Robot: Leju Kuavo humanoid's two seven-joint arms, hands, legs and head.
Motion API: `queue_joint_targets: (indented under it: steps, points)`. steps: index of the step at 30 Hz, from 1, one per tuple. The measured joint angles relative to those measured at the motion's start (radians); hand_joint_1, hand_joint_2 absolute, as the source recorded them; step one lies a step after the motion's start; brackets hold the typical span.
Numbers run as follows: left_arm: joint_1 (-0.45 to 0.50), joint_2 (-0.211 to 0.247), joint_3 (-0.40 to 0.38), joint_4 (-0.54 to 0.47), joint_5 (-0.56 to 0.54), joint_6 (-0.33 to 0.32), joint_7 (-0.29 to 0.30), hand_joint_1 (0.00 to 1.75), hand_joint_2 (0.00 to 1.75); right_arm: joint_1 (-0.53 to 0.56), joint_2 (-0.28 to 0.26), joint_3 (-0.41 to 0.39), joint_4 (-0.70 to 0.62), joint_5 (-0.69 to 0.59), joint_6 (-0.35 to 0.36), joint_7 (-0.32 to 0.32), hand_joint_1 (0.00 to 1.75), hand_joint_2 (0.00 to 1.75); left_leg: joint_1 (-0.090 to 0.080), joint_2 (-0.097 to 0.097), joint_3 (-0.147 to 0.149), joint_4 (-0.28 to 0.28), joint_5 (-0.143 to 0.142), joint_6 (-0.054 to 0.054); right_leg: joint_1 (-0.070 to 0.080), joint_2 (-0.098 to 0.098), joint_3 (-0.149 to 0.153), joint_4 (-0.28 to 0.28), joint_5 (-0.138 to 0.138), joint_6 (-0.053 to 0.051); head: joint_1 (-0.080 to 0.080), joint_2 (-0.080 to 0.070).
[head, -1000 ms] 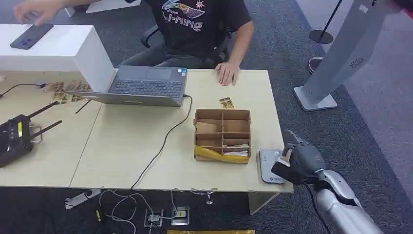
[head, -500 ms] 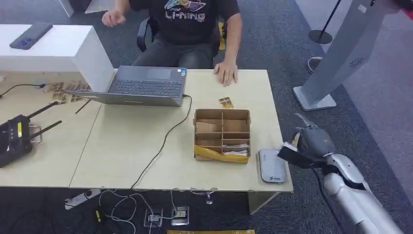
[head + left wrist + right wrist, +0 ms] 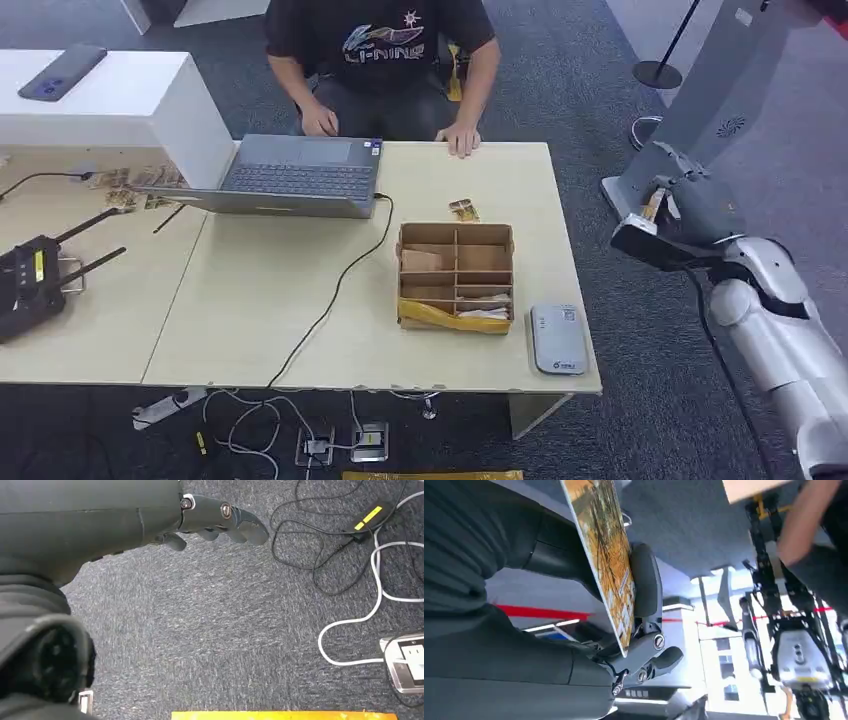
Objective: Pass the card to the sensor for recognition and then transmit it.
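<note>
One card, pinched edge-on in our right robot hand, sits raised off the counter's right end; the sensor lies below-left, the person across. Left robot hand hangs empty, fingers loosely extended.

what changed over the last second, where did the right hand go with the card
The right hand lifted off the sensor at the table's near right corner and swung up and away past the table edge, gripping the card throughout. The person's hand left the phone on the white counter and came to the laptop. Sensor, divided box and laptop stayed put.
</note>
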Motion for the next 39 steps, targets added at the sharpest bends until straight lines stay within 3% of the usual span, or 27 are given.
queue_joint_targets:
  steps: [10,17,29,39]
  points:
    - [-0.001,-0.005,0.000,0.000,0.004,0.010,-0.002,0.00,0.00,-0.265,0.022,0.018,0.113,0.062,-0.056,-0.044,1.75,1.75,0.000,-0.001,-0.002,0.000,0.000,0.000,0.000,-0.001,0.000,0.000,0.000,0.000,0.001,0.000]
    - [-0.006,-0.008,0.000,0.000,-0.006,0.008,-0.005,0.00,0.00,-0.403,0.138,0.103,0.276,0.183,-0.053,-0.033,1.75,1.75,0.001,0.000,-0.002,0.000,0.001,-0.001,0.000,0.000,-0.002,0.003,0.000,0.000,0.000,0.000]
    - [-0.008,-0.007,-0.002,0.000,-0.014,-0.003,-0.001,0.00,0.00,-0.495,0.303,0.227,0.466,0.285,-0.011,0.021,1.75,1.75,0.001,-0.002,-0.004,0.000,0.003,-0.002,0.001,-0.001,-0.004,0.004,0.000,0.000,0.001,0.000]
    - [-0.011,-0.007,-0.003,0.000,-0.021,-0.009,0.009,0.00,0.00,-0.502,0.373,0.278,0.513,0.316,0.011,0.031,1.75,1.75,0.001,-0.002,-0.004,0.000,0.003,-0.002,0.001,-0.002,-0.004,0.004,0.001,-0.001,0.001,0.000]
